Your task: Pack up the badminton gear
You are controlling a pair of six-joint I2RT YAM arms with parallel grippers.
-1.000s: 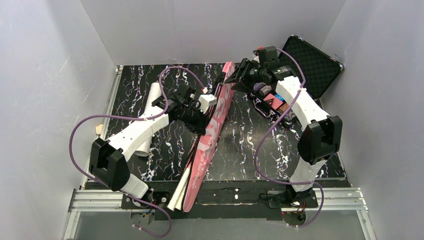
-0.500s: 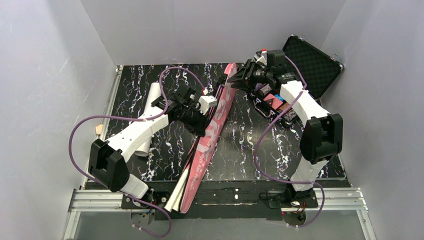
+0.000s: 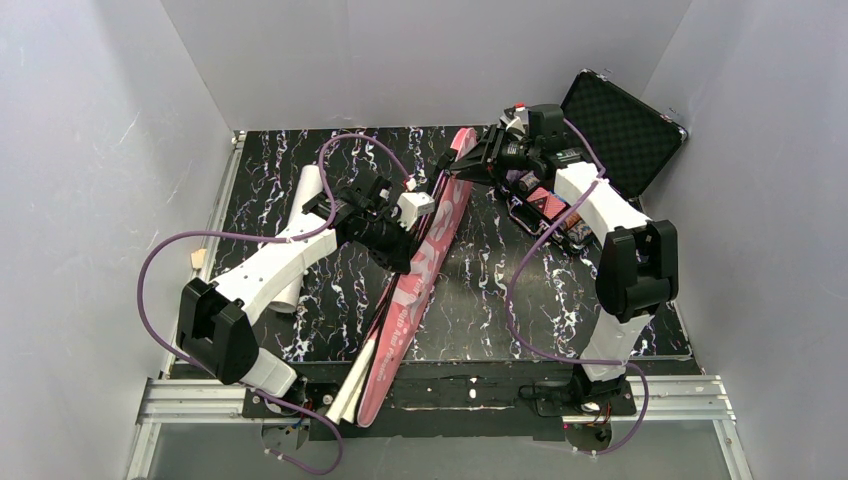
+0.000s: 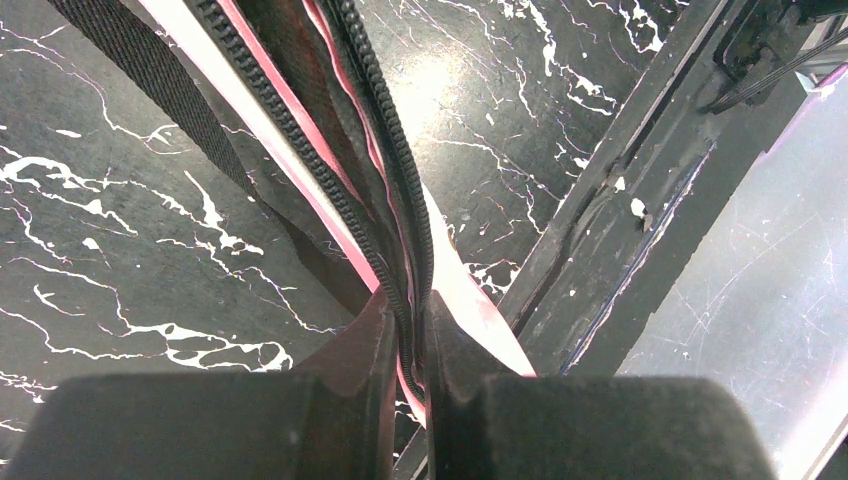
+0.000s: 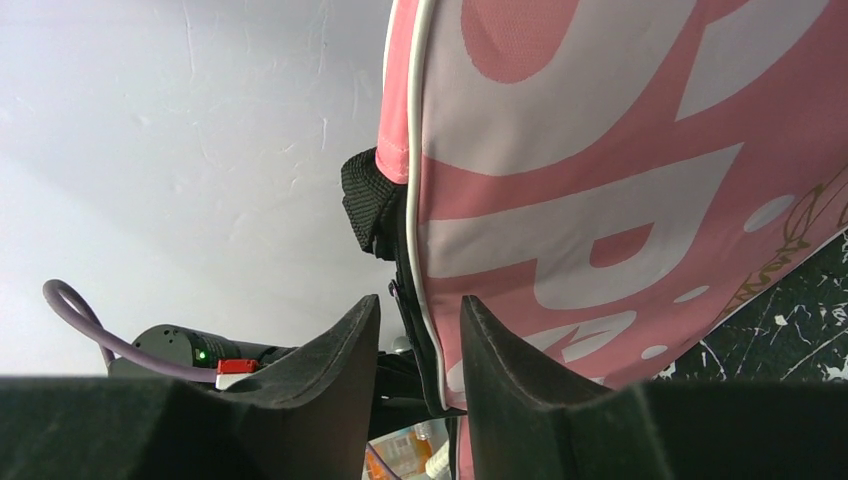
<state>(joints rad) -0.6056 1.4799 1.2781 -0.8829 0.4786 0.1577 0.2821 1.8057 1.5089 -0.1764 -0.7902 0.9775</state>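
Left pincer [image 4: 408,345]: clamped tight on the open zip edge of the pink bag [image 3: 425,262], about halfway along it. Both zip [image 4: 385,130] rows run up from between the jaws, dark inside between them, contents not visible from the wrist view. Black strap [image 4: 150,90] lies on the desk [image 3: 480,290] beside the bag's edge.

Right pincer [image 5: 420,335]: partly open and straddling the far end of the bag, with its black-piped edge between the jaws. Cannot tell if either jaw presses on it. A black webbing tab sticks out just above.

Writing: big white block letters on the pink face in the right wrist view, cropped, so no whole word is readable. White lettering along the bag's side in the top view is too small to read.

Bag stands on its edge, running diagonally from far centre to the near edge of the desk. Its pale side panels show at its near end.

White tube [image 3: 300,215] lies on the desk beneath the left arm, apart from the bag.

Black case [image 3: 620,125] at far right has its foam-lined lid up, with coloured chips [image 3: 548,200] in the base, partly behind the right arm.
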